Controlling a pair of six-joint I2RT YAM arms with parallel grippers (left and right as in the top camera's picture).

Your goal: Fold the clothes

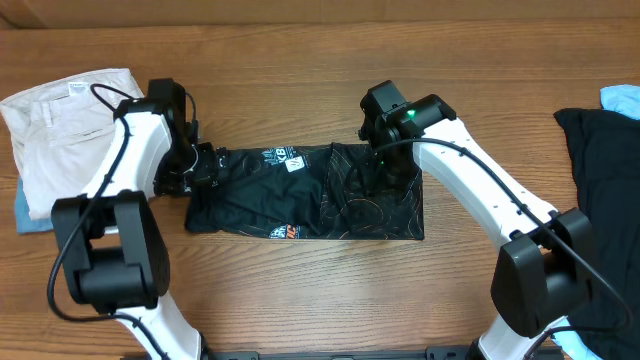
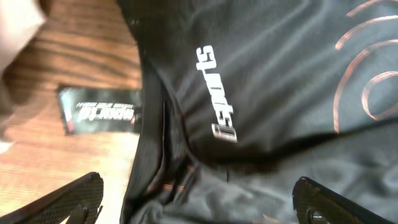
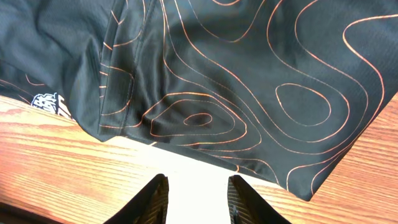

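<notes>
The clothes in play are a black sports top (image 1: 300,195) with orange contour lines, lying as a flat rectangle mid-table. My left gripper (image 1: 200,168) is at its left end, open wide. In the left wrist view its fingertips (image 2: 84,196) stand far apart, with bunched black fabric (image 2: 249,124) and a white logo between and beyond them, unclamped. My right gripper (image 1: 385,150) hovers near the top's right end. In the right wrist view it (image 3: 198,199) is open over bare wood, with nothing between its fingers, just short of the patterned hem (image 3: 249,93).
A white garment (image 1: 65,125) lies on a blue cloth (image 1: 28,212) at the far left. A pile of plain black clothes (image 1: 600,190) and a light blue item (image 1: 622,98) sit at the right edge. A small black label (image 2: 102,111) lies on the wood.
</notes>
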